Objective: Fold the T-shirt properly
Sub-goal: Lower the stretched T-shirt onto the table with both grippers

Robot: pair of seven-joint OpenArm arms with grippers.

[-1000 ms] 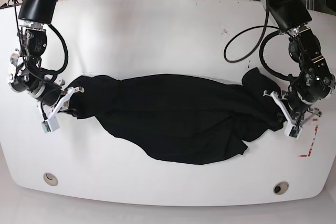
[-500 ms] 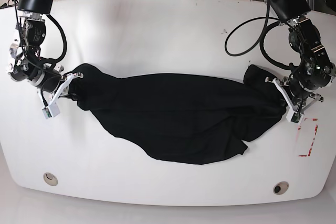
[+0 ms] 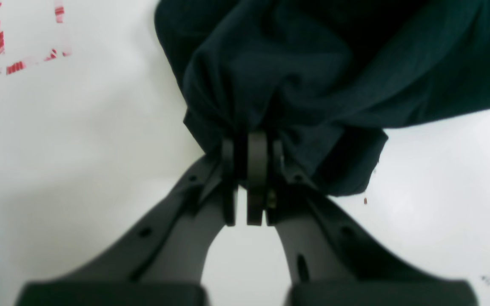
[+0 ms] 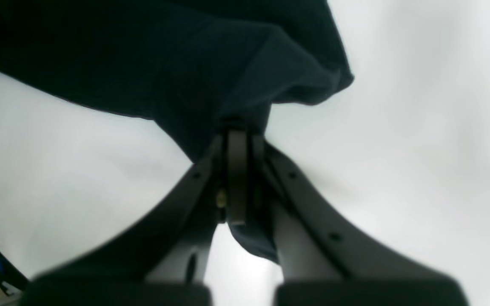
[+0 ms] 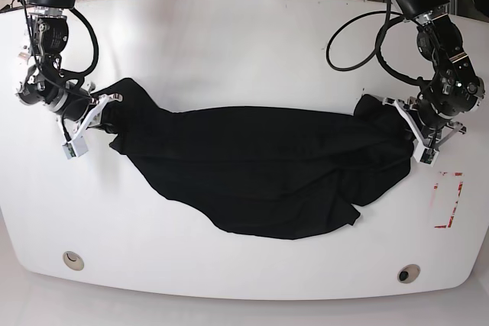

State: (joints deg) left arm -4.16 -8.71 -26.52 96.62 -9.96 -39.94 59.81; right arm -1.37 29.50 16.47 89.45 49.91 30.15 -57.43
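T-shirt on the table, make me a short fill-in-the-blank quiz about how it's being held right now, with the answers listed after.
1. The T-shirt is plain ____ in colour.
2. The left end effector is ____ on a bunch of the cloth.
3. In the base view, the right end effector grips the shirt's ____ end.
4. The red marks on the white table lie nearest the ____ end effector.

Missing words: black; shut; left; left

Bright, even overhead light washes the white counter (image 5: 244, 51) with soft glare. Wrist views blur near the fingers (image 3: 257, 170); the base view bows at its edges.
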